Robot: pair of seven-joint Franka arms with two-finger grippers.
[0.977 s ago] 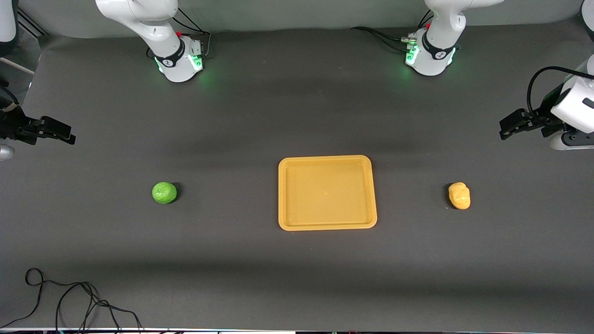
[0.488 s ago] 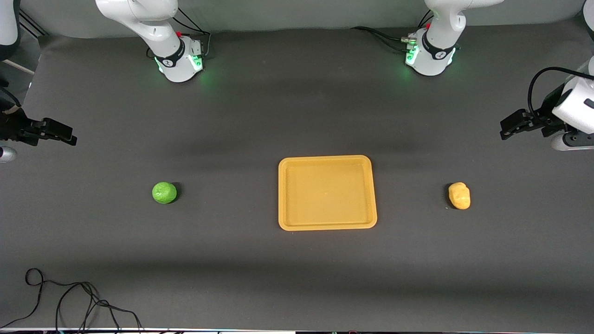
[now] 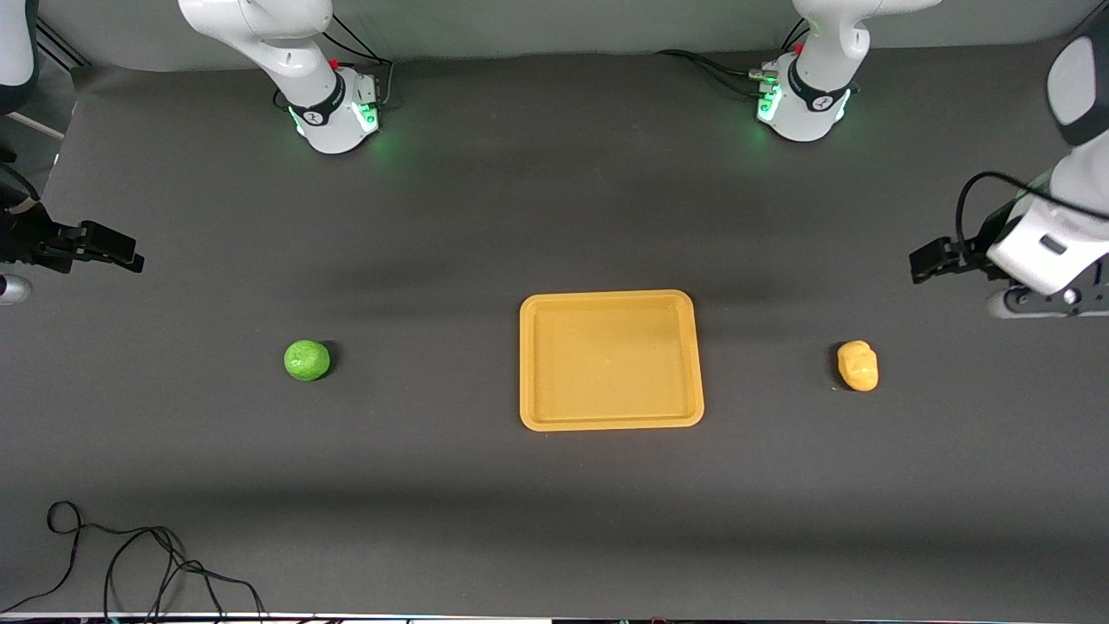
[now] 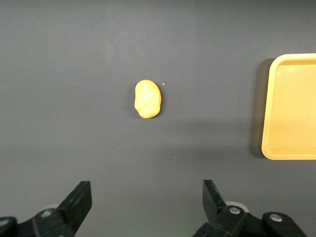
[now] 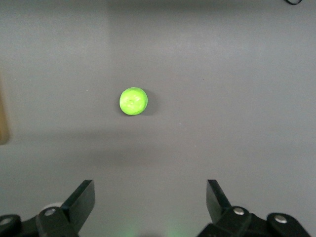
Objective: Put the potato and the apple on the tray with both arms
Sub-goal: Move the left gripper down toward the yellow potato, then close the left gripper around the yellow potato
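The orange-yellow tray [image 3: 611, 423] lies empty at the table's middle; its edge shows in the left wrist view [image 4: 291, 148]. The yellow-orange potato [image 3: 858, 365] lies on the table toward the left arm's end, and shows in the left wrist view [image 4: 147, 98]. The green apple [image 3: 307, 360] lies toward the right arm's end, and shows in the right wrist view [image 5: 133, 101]. My left gripper [image 3: 925, 262] is open and empty, in the air near the potato, apart from it [image 4: 146, 197]. My right gripper [image 3: 121, 253] is open and empty, in the air at the table's end [image 5: 150, 197].
A black cable [image 3: 130, 555] lies looped on the table at the corner nearest the front camera, toward the right arm's end. The two arm bases [image 3: 333, 113] [image 3: 801, 104] stand along the table's edge farthest from the camera.
My left gripper has moved toward the table's middle and closer to the potato. My right gripper has hardly moved. Potato, apple and tray have not moved.
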